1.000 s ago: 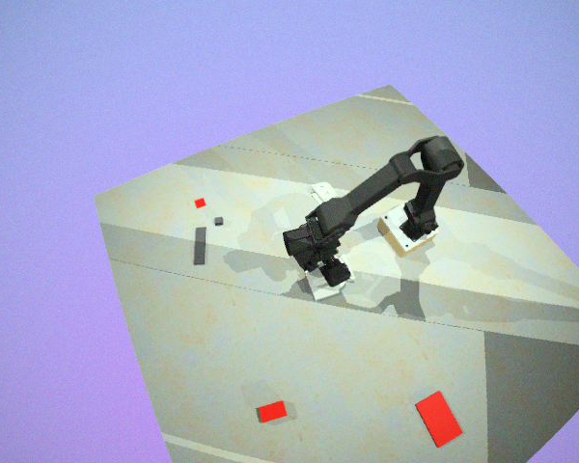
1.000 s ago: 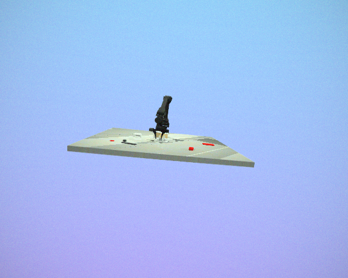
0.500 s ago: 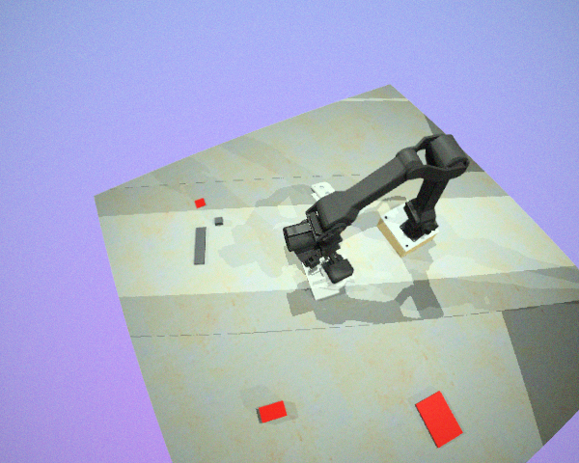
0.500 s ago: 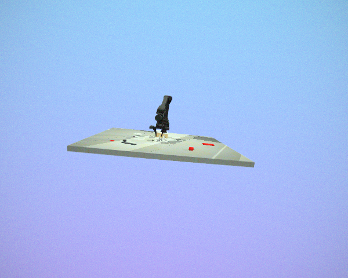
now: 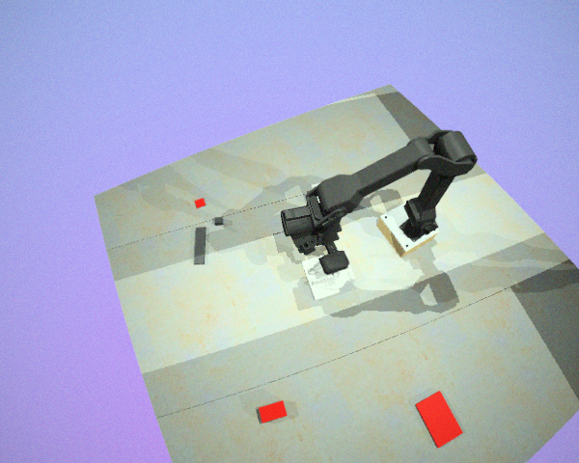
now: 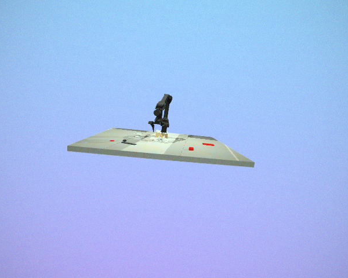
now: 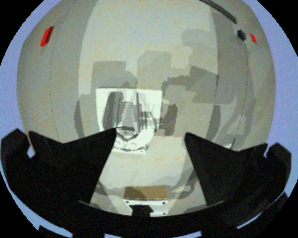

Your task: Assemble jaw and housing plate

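My gripper is wide open and empty, above and to one side of the white gripper assembly. The assembly's white base lies flat on the table; in the wrist view it sits ahead of and between my fingertips. Long jaw shapes show on it under heavy shadow. The two pins and the teeth are too small and shaded to tell apart, so I cannot tell whether both jaws are seated or meshed. A small white piece, apparently the housing plate, lies apart from the base, partly hidden by my right finger in the wrist view.
A wooden block with a white top carries the arm. A dark bar and small dark cube lie left. Red blocks lie near the front; a small red piece lies far left.
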`<state>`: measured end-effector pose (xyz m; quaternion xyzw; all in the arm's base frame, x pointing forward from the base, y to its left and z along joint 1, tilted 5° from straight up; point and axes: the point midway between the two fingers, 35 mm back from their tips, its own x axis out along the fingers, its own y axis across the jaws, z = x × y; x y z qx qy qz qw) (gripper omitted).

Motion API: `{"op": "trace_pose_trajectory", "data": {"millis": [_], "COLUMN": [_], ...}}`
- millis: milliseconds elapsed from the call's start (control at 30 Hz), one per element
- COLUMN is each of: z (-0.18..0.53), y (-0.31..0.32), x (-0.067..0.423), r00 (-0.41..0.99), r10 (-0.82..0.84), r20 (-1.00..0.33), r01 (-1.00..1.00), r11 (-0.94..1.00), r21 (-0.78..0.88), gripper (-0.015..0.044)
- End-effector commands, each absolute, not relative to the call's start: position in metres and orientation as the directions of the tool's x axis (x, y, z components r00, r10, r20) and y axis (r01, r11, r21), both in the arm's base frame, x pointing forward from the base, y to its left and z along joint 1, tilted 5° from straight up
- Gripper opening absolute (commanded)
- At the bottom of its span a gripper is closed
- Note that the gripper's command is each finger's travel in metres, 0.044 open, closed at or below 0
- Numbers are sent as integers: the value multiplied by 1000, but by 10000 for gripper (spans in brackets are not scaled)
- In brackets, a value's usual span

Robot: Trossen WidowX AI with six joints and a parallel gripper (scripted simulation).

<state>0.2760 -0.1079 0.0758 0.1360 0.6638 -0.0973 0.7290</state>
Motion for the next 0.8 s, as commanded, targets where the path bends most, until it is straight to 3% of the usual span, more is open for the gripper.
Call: {"op": "trace_pose_trajectory", "data": {"millis": [0, 767], "z": [76, 77], "y": [-119, -179], "x": [273, 240], "r00": [100, 82], "r10": [38, 19], "r20": [-994, -996], "r01": [447, 943], "r11": [891, 323], "r21": [79, 84], "gripper": [440, 440]}}
